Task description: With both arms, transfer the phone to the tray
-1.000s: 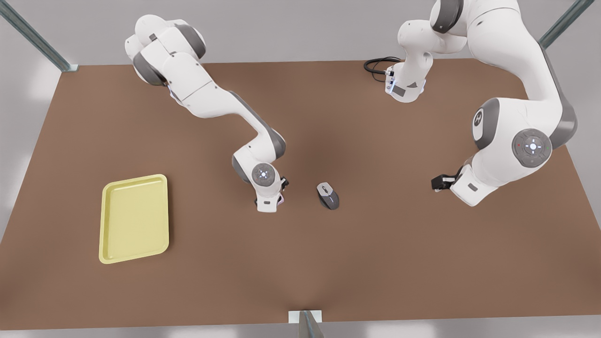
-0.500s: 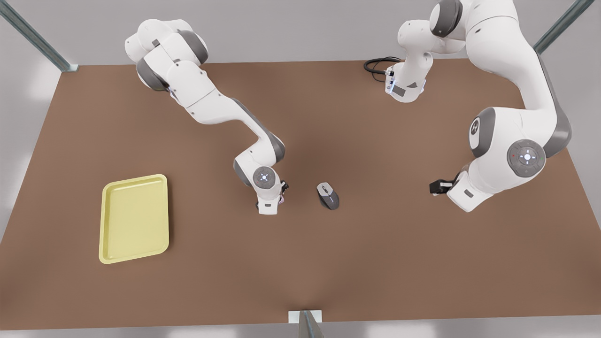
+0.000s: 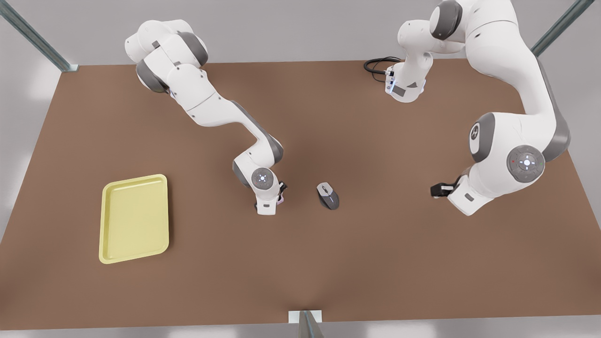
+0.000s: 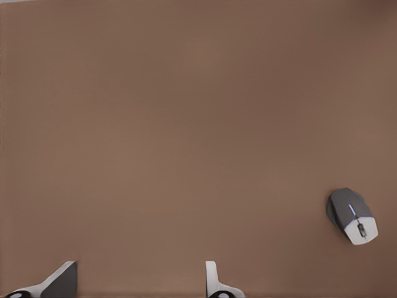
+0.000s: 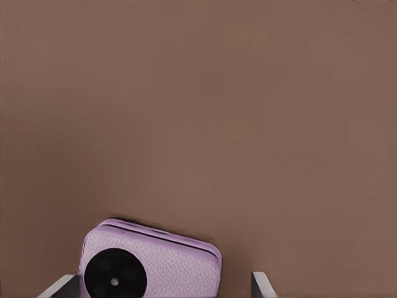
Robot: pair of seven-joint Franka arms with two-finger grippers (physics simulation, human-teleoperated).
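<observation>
Phone [image 5: 180, 267] is lying flat around the middle of the tabletop [image 3: 375, 263], not lifted yet, well apart from the tray [image 3: 134, 253] by the tabletop edge at the front view's left. You're bending the right arm steeply down over it. The right end effector [image 3: 282, 191] is spread and straddling the phone with no grip on it. Grasp, carry and placing are all left. Mouse [image 3: 327, 195] is sitting near. You're keeping the left arm over the tabletop, with the left end effector [image 3: 437, 190] released and empty.

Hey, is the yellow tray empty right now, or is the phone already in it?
Empty. The tray shows only bare yellow floor; the phone lies between the right gripper's fingers.
</observation>
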